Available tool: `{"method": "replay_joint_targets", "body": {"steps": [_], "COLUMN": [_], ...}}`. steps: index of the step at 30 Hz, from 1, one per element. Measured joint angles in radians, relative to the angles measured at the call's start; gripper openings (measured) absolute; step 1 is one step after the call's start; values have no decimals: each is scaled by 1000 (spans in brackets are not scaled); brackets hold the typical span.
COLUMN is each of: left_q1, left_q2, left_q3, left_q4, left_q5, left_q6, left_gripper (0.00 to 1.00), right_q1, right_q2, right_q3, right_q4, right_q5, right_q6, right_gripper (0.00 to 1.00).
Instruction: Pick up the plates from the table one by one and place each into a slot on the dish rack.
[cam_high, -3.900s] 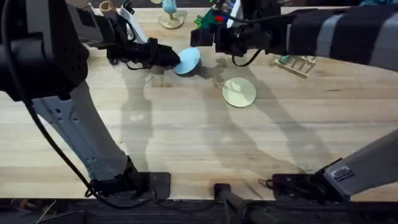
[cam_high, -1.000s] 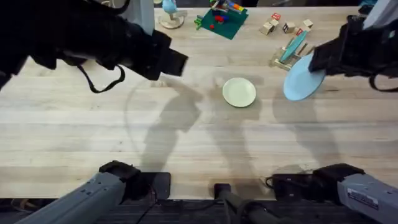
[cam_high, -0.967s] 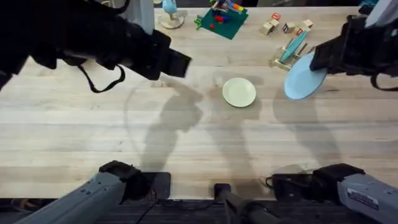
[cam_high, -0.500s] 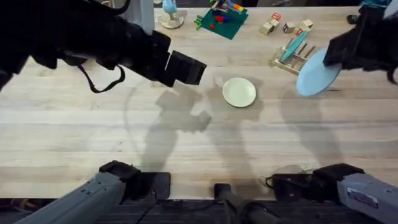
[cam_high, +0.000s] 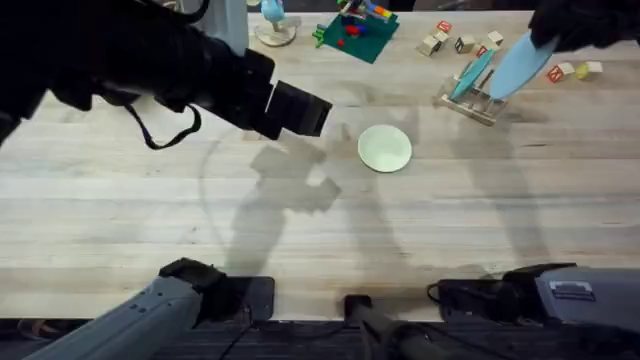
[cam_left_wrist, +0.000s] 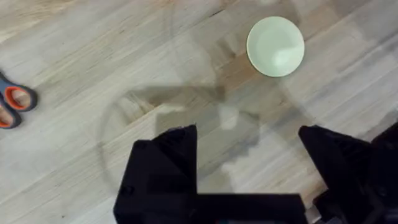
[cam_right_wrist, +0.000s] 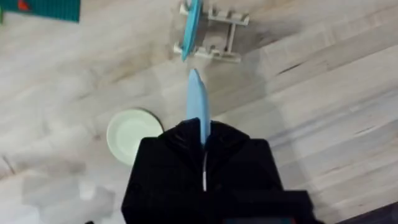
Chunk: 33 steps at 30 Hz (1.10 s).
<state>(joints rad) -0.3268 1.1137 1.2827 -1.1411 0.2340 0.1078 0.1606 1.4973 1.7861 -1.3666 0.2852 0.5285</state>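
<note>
My right gripper (cam_high: 552, 36) is shut on the light blue plate (cam_high: 520, 62), holding it on edge just above the right side of the dish rack (cam_high: 468, 98). In the right wrist view the light blue plate (cam_right_wrist: 198, 106) stands edge-on between the fingers of my right gripper (cam_right_wrist: 202, 134), short of the dish rack (cam_right_wrist: 219, 32). One slot of the rack holds a teal plate (cam_right_wrist: 191, 26). The cream plate (cam_high: 385, 147) lies flat mid-table. My left gripper (cam_high: 300, 108) hovers open to its left, and its wrist view shows the cream plate (cam_left_wrist: 275, 46) beyond the left gripper (cam_left_wrist: 249, 143).
A green baseplate with toy bricks (cam_high: 355, 30) and a small stand (cam_high: 272, 25) sit at the table's far edge. Wooden blocks (cam_high: 445, 40) lie behind the rack and to its right (cam_high: 575, 70). Orange-handled scissors (cam_left_wrist: 12, 106) lie at the left.
My right gripper has taken the light blue plate from beside the left gripper and lifted it over the rack. The left gripper opened, rose and moved across the table.
</note>
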Motion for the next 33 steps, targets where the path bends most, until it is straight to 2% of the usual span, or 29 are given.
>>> {"method": "replay_joint_targets", "body": {"steps": [5,12,20,33], "left_q1": [0,0,0,0], "left_q2": [0,0,0,0], "left_q3": [0,0,0,0], "left_q4": [0,1,1,1], "left_q5": [0,0,0,0], "left_q6": [0,0,0,0], "left_gripper": [996,995,995,995], "right_q1": [-43,-93,-124,-235], "right_q2": [86,149,154,154], "right_q3": [64,70,71,72], "right_q4": [5,8,11,65], "right_q5": [8,10,5,-133], "right_q6": [5,7,7,-58], "right_gripper": [29,29,29,29]}}
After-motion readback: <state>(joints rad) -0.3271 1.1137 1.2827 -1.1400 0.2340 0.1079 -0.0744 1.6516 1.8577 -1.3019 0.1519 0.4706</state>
